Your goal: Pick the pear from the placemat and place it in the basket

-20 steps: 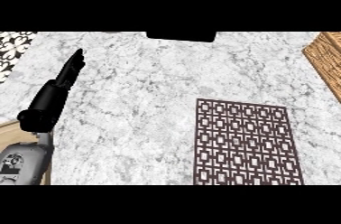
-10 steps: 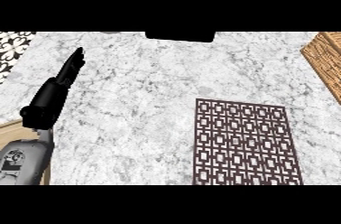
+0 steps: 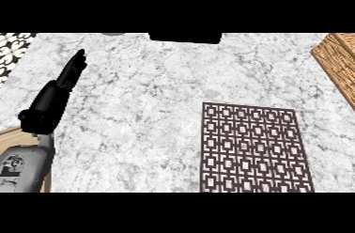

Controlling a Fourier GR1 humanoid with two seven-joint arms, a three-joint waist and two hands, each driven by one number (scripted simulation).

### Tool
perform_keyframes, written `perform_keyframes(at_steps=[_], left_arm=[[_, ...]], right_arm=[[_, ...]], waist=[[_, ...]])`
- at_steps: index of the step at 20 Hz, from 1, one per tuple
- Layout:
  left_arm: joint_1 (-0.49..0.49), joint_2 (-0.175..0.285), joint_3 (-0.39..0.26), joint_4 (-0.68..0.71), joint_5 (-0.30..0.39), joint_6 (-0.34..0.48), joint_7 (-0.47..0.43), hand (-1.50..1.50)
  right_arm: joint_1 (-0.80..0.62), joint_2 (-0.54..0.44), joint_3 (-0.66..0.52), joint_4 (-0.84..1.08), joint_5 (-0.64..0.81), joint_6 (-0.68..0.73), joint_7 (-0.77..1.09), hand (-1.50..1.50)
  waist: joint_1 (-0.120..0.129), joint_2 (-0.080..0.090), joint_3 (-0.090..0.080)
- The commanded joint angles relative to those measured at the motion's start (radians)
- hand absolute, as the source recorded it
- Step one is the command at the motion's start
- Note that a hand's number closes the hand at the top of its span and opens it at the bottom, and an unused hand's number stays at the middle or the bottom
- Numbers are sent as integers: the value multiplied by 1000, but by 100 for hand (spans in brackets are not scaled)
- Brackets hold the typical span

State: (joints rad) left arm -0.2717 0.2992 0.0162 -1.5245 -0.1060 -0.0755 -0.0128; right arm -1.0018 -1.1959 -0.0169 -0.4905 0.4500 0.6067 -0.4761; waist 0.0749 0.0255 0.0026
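A dark brown lattice placemat [image 3: 255, 147] lies on the marble counter at the lower right, and nothing rests on it. No pear shows anywhere in the head view. A woven basket [image 3: 338, 58] is cut off by the right edge, with only its corner visible. My left hand [image 3: 54, 100] is at the left, fingers straight and pointing up and away, resting open over the counter's left side with nothing in it. My right hand does not appear in the view.
A black object [image 3: 185, 37] sits at the counter's far edge, top centre. A patterned black-and-white floor [image 3: 12, 51] shows past the counter's left edge. The white marble counter [image 3: 152, 110] spreads between my left hand and the placemat.
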Motion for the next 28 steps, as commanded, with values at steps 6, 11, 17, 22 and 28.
perform_keyframes(at_steps=[6,11,17,22,28], left_arm=[[-50,4,22,31,-7,9,20,0],[-11,-28,-8,17,-30,28,9,0],[39,-16,9,5,-9,6,-30,0],[7,-3,7,-13,-10,-4,5,0],[-2,-13,7,-3,-14,4,-12,0]], right_arm=[[-17,12,132,85,168,-51,-223,-150],[-81,53,136,149,159,24,-232,-150],[-137,64,28,254,42,59,-218,-150],[-256,29,-139,394,-114,86,6,-150],[-237,-48,-260,487,-226,-12,115,-150]], waist=[[-14,3,0],[-11,-2,0],[-13,-7,0],[-2,-4,1],[-8,10,6]])
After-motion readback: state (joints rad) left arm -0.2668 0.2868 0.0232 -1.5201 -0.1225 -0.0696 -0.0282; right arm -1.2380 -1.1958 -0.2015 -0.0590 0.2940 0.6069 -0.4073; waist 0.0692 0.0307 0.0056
